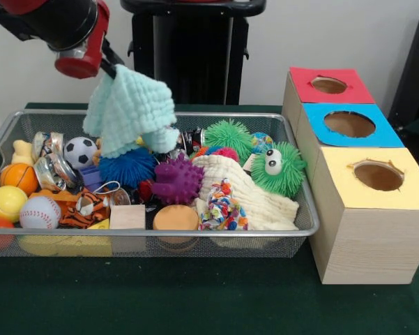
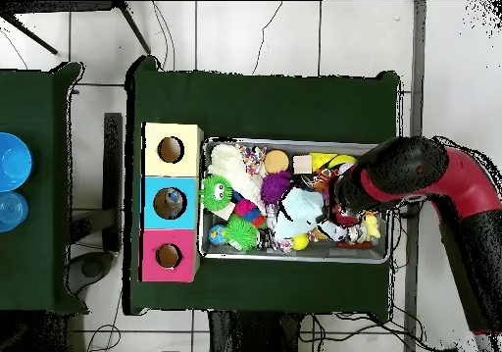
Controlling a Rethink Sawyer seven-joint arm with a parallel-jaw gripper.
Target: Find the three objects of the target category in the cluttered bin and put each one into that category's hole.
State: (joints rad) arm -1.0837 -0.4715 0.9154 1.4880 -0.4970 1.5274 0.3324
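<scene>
The wire mesh bin (image 1: 308, 209) holds several toys. My gripper (image 1: 110, 68) hangs above the bin's left half, shut on a pale mint knitted cloth (image 1: 129, 112) that dangles from it over a blue spiky ball (image 1: 125, 167). Two crinkly shiny packets with blue and red print lie at the bin's left end, one at the back (image 1: 47, 144) and one below it (image 1: 54, 172). A third packet is not clearly visible. In the overhead view the cloth (image 2: 299, 211) sits mid-bin, beside the arm's wrist (image 2: 377, 181), which covers the gripper.
Three wooden boxes with holes stand right of the bin: red top (image 1: 328, 85), blue top (image 1: 348, 124), yellow top (image 1: 376, 176). The bin also holds a purple spiky ball (image 1: 176, 180), a green googly-eyed ball (image 1: 279, 167), a cream cloth (image 1: 254, 195), a confetti bundle (image 1: 223, 206) and sports balls (image 1: 39, 211).
</scene>
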